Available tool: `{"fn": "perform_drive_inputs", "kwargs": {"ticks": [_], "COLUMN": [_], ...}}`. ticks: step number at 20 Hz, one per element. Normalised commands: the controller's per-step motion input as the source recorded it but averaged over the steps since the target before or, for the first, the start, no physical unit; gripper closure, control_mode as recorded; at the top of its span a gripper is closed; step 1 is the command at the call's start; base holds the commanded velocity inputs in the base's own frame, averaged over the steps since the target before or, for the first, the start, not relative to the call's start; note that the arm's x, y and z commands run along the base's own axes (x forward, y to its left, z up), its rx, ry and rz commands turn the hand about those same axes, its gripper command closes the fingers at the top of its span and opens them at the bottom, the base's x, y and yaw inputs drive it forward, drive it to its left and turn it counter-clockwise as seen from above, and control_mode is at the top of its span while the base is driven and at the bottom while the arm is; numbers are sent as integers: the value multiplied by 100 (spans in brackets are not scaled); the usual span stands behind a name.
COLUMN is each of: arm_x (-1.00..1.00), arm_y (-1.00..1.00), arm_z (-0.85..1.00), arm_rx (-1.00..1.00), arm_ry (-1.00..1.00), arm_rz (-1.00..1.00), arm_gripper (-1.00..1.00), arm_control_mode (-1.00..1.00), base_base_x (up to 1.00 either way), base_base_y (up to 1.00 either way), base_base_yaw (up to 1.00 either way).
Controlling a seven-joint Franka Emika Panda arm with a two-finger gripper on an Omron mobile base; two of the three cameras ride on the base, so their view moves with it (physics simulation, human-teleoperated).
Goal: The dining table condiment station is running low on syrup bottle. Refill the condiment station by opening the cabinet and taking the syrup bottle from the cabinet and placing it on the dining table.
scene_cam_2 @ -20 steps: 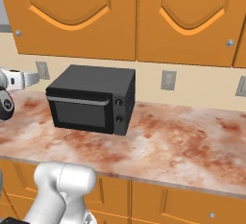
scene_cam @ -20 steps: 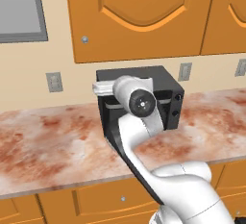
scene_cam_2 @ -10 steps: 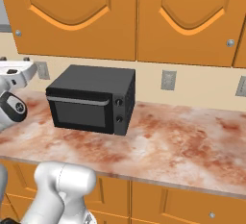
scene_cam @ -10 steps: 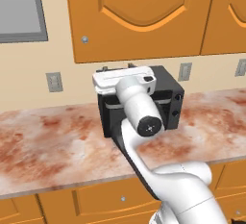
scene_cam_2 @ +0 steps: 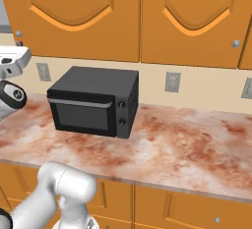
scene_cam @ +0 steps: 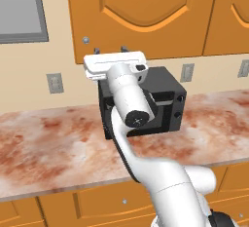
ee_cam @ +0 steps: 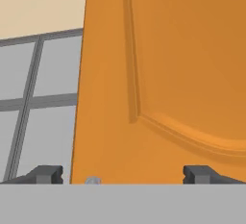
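My gripper (ee_cam: 123, 174) faces the closed cabinet (scene_cam: 141, 14) door, fingers spread and holding nothing.

In the hand view my two fingertips (ee_cam: 45, 174) sit wide apart at the bottom edge, with the small silver knob (ee_cam: 92, 180) low between them, nearer the left one. In the left base view my hand hangs at centre frame, just below the door's lower left corner and its knob, in front of the black microwave (scene_cam: 165, 99) on the marbled counter (scene_cam: 48, 148).

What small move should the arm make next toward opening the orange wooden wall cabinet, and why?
Probably shift the open gripper toward the small round silver knob. The orange wooden wall cabinet door is shut, and the knob sits off-centre, nearer one fingertip.
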Motion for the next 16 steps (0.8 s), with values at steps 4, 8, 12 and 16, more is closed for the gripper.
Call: {"fn": "perform_drive_inputs", "kwargs": {"ticks": [4, 8, 12, 16], "arm_x": [0, 1, 25, 33], "arm_y": [13, 1, 16, 28], "arm_z": [8, 5, 11, 2], "arm_rx": [8, 7, 5, 1], "arm_ry": [2, 0, 1, 7], "arm_rz": [-1, -2, -5, -5], "arm_gripper": [-100, -100, -100, -100], "arm_control_mode": [-100, -100, -100, -100], "base_base_x": [0, 0, 0, 0], "base_base_y": [0, 0, 0, 0], "base_base_yaw": [0, 0, 0, 0]}}
